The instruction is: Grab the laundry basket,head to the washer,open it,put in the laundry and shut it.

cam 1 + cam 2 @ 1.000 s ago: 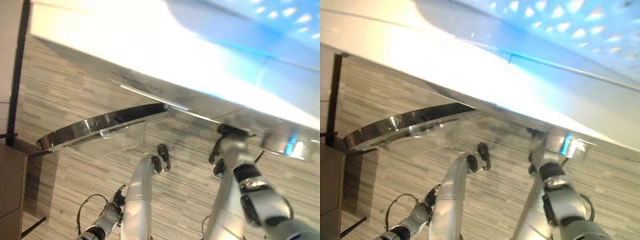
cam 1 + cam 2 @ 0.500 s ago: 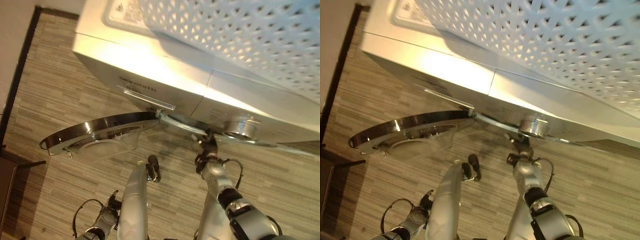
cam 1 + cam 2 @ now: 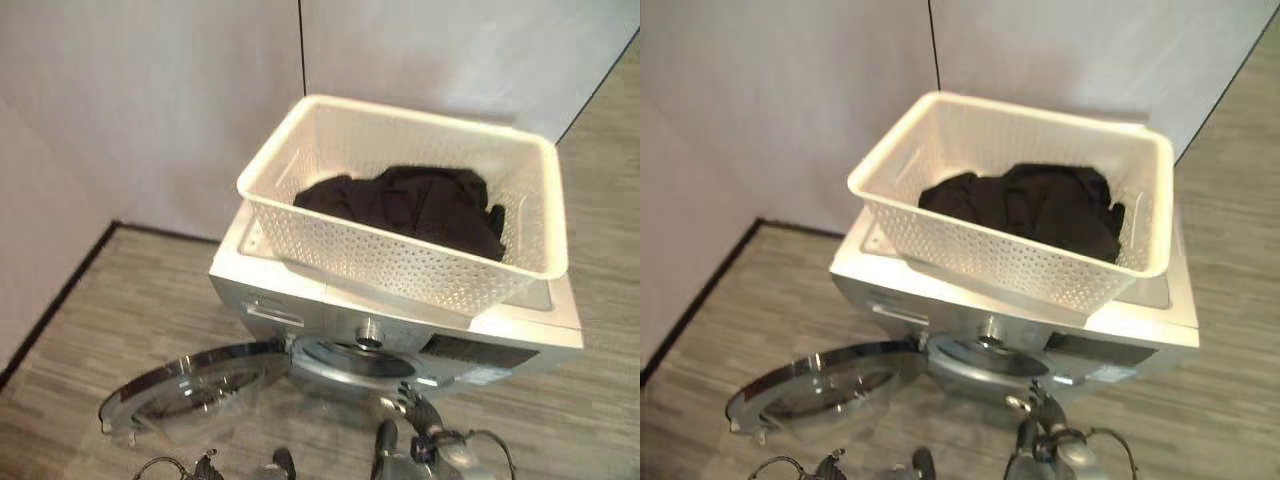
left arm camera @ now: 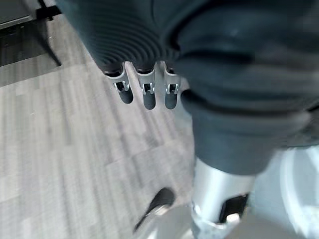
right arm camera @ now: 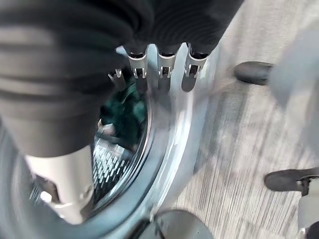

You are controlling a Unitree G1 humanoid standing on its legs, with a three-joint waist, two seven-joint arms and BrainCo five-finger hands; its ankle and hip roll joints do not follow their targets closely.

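A white lattice laundry basket (image 3: pixel 400 268) stands on top of the silver washer (image 3: pixel 525 342). Black laundry (image 3: pixel 410 205) lies heaped inside the basket. The washer's round glass door (image 3: pixel 190 388) hangs open to the left, low above the floor. The drum opening (image 3: pixel 360 360) is uncovered. My right hand (image 3: pixel 420 415) is just in front of and below that opening. In the right wrist view its fingers (image 5: pixel 162 69) are straight, hold nothing and point at the drum's rim (image 5: pixel 164 149). My left hand (image 4: pixel 144 92) hangs over the floor with relaxed fingers, holding nothing.
Grey walls (image 3: pixel 180 100) stand close behind the washer, with a black skirting line (image 3: pixel 60 290) at the left. Striped wood-look floor (image 3: pixel 130 300) lies around the washer. A dark piece of furniture (image 4: pixel 25 15) stands beyond my left hand.
The camera has tilted up, so the washer's top, the basket and the wall have come into view. My right hand stays by the washer's front; the door stays open.
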